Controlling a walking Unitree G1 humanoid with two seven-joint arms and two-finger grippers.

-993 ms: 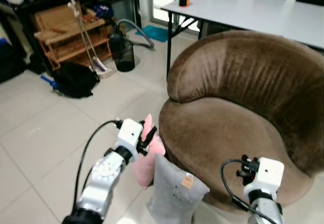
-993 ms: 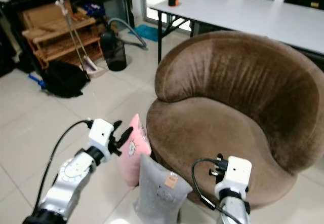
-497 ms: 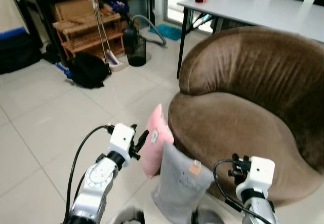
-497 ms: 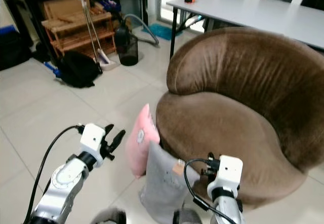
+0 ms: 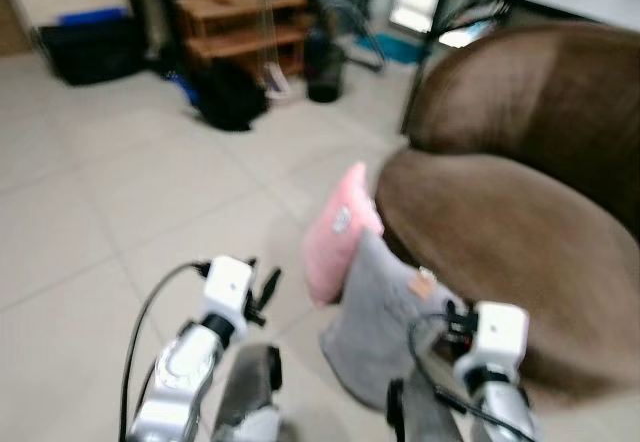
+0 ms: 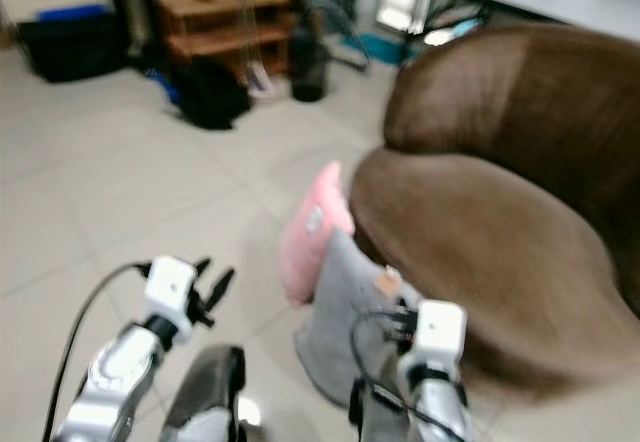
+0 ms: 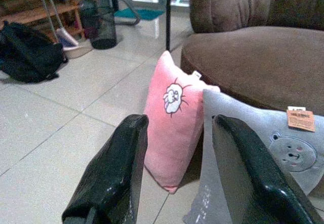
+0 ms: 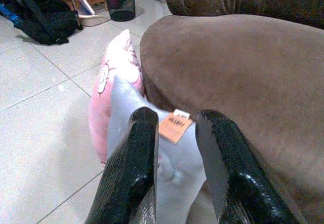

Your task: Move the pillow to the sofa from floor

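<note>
Both pincers, left and right, hang open near the pink pillow and grey pillow, which lean on the brown sofa.

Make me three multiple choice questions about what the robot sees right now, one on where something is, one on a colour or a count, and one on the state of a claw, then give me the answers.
1. Where does the pink pillow stand?
A. On the sofa seat
B. On the floor against the sofa
C. On the grey table

2. How many pillows lean at the sofa's base?
A. One
B. Two
C. Three

3. How is the left claw?
A. Open, holding nothing
B. Shut on the pink pillow
C. Shut on the grey pillow

Answers:
1. B, the left wrist view shows its lower edge on the tiled floor, beside the brown seat.
2. B, the pink one and the grey pillow with an orange tag stand side by side.
3. A, its two black fingers stand apart, short of the pillows, with nothing between them.
</note>
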